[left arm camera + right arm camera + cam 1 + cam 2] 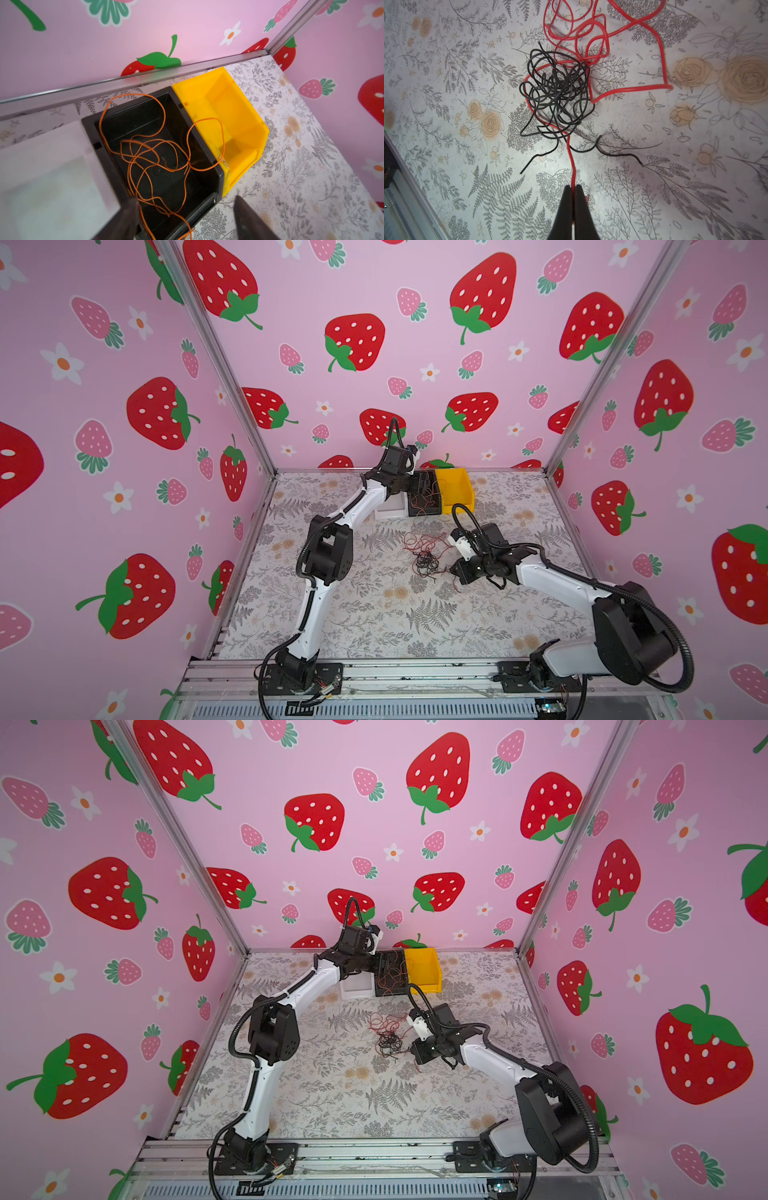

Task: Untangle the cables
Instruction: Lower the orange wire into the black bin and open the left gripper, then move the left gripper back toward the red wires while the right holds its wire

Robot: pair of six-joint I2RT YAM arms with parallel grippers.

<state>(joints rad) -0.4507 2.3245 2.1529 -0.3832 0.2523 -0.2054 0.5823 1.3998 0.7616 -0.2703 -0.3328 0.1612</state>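
Left wrist view: left gripper (pixel 187 220) over black bin (pixel 209 176), fingers spread wide, nothing between them.
Left arm: stretched toward 12 o'clock edge of table (pixel 374 635).
Right gripper (pixel 573 187): low at tangle's 4 o'clock, clamped on red cable (pixel 633 90).
Bins: three abreast, namely white bin (pixel 52 166), black bin, yellow bin (pixel 239 116).
Black bin contents: one orange cable (pixel 137 142), a loop overhanging yellow bin.
Table centre: red cable knotted into black cables (pixel 558 89), too tangled to count.

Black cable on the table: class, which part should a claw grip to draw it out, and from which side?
The black cable, by its loose end, from straight above: that tail lies alone on the table, clear of the knot looped through the red cable.
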